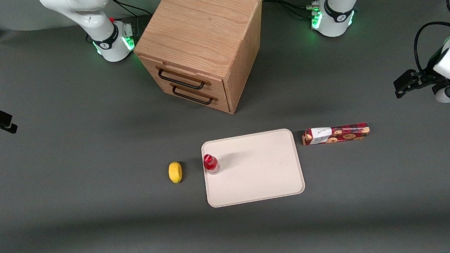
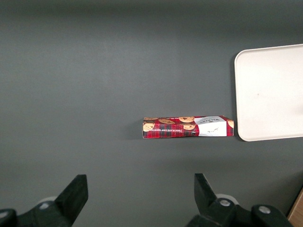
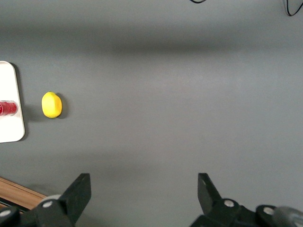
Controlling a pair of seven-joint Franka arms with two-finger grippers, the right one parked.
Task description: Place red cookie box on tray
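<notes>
Your gripper (image 2: 137, 198) hangs wide open and empty, well above the table. The box (image 1: 335, 134) lies flat just beside the tray (image 1: 262, 180), apparently not touching. A bottle (image 1: 211, 163) stands on the tray; a lemon (image 1: 175, 172) lies nearby.

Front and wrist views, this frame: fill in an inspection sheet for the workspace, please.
Surface: dark grey table.
Job's things: red cookie box lies flat on the table beside the tray, apart from it, not yet on it.
Clutter: red-capped bottle stands on the tray's edge; yellow lemon-like object on the table beside it; wooden drawer cabinet, both drawers shut.
Grippers: left gripper open, raised at the working arm's end of the table, holding nothing.
Cables: black cables run at the arm bases.
Surroundings: grey wall behind the table, metal frame past its left edge.
</notes>
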